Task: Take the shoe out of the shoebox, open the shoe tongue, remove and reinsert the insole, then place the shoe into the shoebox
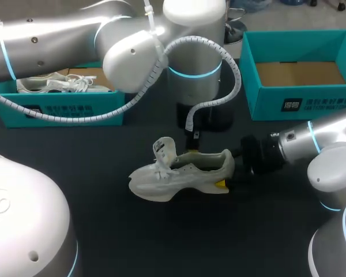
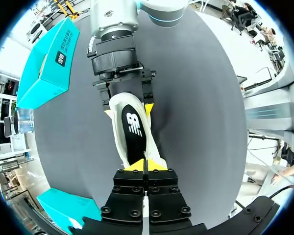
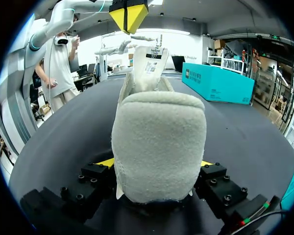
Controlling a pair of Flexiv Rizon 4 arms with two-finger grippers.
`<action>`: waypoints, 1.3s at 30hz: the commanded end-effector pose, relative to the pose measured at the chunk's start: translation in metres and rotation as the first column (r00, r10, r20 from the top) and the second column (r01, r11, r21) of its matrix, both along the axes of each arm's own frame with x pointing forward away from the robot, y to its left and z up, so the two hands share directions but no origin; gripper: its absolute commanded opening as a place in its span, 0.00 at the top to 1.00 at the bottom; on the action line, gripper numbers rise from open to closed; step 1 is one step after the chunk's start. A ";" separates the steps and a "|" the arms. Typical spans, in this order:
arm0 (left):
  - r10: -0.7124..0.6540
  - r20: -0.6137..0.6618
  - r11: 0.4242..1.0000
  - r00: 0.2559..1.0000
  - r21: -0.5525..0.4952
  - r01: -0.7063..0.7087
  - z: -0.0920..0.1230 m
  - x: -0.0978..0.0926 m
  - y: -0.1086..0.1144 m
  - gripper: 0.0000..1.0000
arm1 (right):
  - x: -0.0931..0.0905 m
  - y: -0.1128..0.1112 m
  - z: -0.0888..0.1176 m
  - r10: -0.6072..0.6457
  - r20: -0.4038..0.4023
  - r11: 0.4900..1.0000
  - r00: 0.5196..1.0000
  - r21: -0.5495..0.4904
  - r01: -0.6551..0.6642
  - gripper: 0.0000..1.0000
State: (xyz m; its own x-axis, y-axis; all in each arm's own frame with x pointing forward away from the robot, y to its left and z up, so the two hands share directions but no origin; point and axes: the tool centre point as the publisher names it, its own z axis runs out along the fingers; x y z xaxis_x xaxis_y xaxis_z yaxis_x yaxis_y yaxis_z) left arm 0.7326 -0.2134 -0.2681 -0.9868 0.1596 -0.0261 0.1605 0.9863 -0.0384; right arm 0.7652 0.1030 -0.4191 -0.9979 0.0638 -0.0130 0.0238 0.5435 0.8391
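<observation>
At the middle of the counter (image 1: 161,242), the shoe (image 1: 181,173) stands on its sole, its heel clamped from both sides by the right hand (image 1: 225,176). The tongue (image 3: 152,63) is raised and the insole (image 2: 133,132) is exposed. The left hand (image 2: 144,166) hangs just above, fingertips closed together and holding nothing. Judged step: insole removal. The fingertips must part, then pinch the insole's edge. An empty shoebox (image 1: 300,104) sits at the far right corner.

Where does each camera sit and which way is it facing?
Head view: above and behind, looking down on the table; left arm, right arm and shoe show.
Left wrist view: above the shoe, looking down into it; left tool shut.
Right wrist view: behind the heel, looking along the shoe; right tool grips it.
Shared: each wrist view shows the other tool.
</observation>
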 end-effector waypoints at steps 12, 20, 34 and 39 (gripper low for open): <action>0.027 -0.055 0.998 0.998 -0.060 -0.030 -0.060 0.015 -0.026 1.00 | 0.000 0.002 -0.001 -0.001 0.000 1.000 1.000 -0.004 0.001 1.00; 0.038 -0.078 0.998 0.996 -0.044 -0.042 -0.078 0.020 -0.031 1.00 | 0.000 0.002 -0.001 -0.001 0.000 1.000 1.000 -0.004 0.001 1.00; 0.046 -0.188 0.998 0.981 -0.042 -0.055 -0.106 0.009 -0.020 1.00 | 0.000 0.002 -0.001 -0.001 0.000 1.000 1.000 -0.004 0.001 1.00; 0.042 -0.221 0.997 0.974 -0.050 -0.055 -0.111 0.006 -0.019 1.00 | 0.000 0.002 -0.001 -0.001 0.000 1.000 1.000 -0.004 0.001 1.00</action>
